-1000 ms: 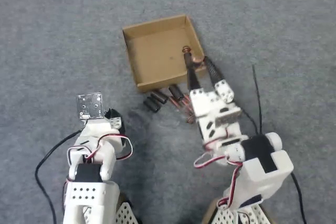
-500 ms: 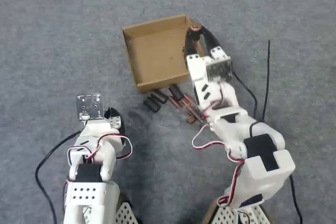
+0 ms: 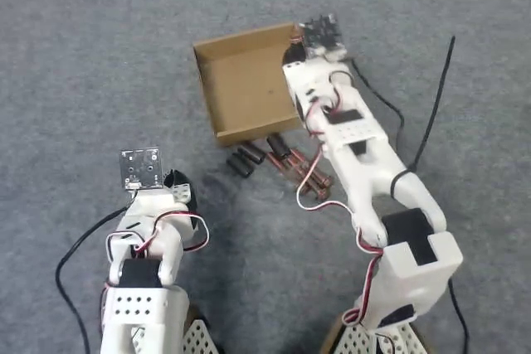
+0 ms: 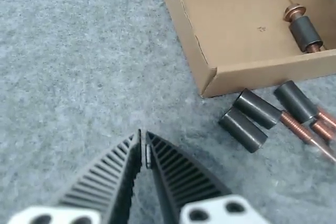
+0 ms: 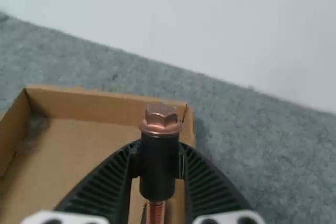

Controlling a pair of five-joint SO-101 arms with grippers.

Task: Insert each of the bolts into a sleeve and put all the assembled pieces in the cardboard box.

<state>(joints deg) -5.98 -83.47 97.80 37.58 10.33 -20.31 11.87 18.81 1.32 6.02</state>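
Note:
My right gripper (image 5: 158, 157) is shut on a black sleeve with a copper bolt through it (image 5: 157, 156), hex head up. It hangs over the far right corner of the cardboard box (image 5: 94, 100), where the right arm (image 3: 300, 46) stretches across the box (image 3: 203, 80). My left gripper (image 4: 143, 148) is shut on nothing, low over the carpet near the box's (image 4: 252, 72) front left. Another bolt in a sleeve (image 4: 304, 30) lies in the box by its right wall. Loose sleeves (image 3: 246, 159) and bolts (image 3: 309, 176) lie just in front of the box.
Grey carpet covers the table, with open room left of the box and around the left arm (image 3: 143, 168). A white wall runs along the far edge (image 5: 210, 24). A black cable (image 3: 431, 122) trails right of the right arm.
The right arm has stretched forward, carrying the bolt and sleeve from the box's near right side to above its far right corner. The left arm has kept still.

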